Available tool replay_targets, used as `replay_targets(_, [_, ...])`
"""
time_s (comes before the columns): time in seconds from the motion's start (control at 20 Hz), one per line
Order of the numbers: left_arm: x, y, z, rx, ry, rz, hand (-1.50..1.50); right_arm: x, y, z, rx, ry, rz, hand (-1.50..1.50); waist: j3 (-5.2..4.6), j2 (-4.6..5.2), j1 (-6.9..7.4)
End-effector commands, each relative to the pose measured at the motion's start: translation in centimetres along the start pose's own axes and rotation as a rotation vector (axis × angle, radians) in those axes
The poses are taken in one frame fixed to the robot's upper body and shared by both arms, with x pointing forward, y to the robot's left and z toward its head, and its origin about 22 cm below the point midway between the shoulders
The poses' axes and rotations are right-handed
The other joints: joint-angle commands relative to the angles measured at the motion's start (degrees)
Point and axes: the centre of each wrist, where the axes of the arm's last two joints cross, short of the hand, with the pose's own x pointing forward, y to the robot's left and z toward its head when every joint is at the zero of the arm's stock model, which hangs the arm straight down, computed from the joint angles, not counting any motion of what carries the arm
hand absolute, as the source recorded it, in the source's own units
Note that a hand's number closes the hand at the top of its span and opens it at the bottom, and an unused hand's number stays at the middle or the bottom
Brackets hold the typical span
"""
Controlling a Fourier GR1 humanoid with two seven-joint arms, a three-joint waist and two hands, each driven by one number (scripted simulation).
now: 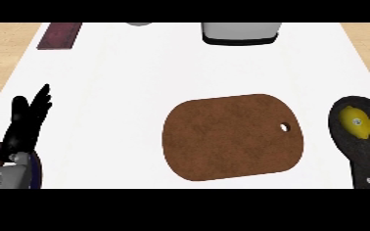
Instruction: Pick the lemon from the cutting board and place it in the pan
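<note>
The lemon already lies inside the dark pan at the right edge of the white bench, well apart from the brown cutting board, whose top is bare. By that, the placing looks done. The left hand rests at the left edge, fingers straight and spread upward, holding nothing; the right hand does not show. The lemon should handle as a light, fairly stiff fruit with a smooth rind that may roll, best taken round its middle with fingers and thumb on opposite sides. A small pale spot shows on it, too small to read; no writing or brand is legible anywhere
</note>
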Motion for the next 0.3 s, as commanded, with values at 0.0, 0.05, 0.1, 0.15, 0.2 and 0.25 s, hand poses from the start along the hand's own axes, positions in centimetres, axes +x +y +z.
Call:
replay_targets(0.0, [-1.2, 0.7, 0.3, 0.005, 0.010, 0.003, 0.00, 0.3, -1.7, 1.3, 0.111, -0.099, -0.074, -1.50, 0.10, -0.16, -0.45])
replay_targets(0.05, [-0.6, 0.2, 0.1, 0.015, -0.005, -0.013, 0.00, 0.1, -1.8, 1.6, 0.099, -0.089, -0.069, -1.50, 0.16, -0.14, -0.79])
replay_targets(0.1, [0.1, 0.5, 0.0, 0.013, 0.001, 0.009, 0.00, 0.8, -2.7, 1.8, 0.116, -0.092, -0.067, -1.50, 0.16, -0.41, -1.11])
replay_targets(0.15, [-0.3, -0.3, 0.0, 0.012, 0.003, 0.007, 0.00, 0.6, -2.3, 1.6, 0.103, -0.099, -0.071, -1.50, 0.16, -0.22, -1.00])
replay_targets(0.2, [-0.2, 1.6, 0.2, 0.021, -0.001, -0.016, 0.00, 1.1, -3.0, 1.8, 0.102, -0.095, -0.054, -1.50, 0.18, -0.48, -0.34])
replay_targets(0.25, [-0.2, 0.3, 0.2, 0.014, 0.012, 0.009, 0.00, 0.9, -2.9, 1.9, 0.101, -0.089, -0.061, -1.50, 0.21, -0.37, -0.57])
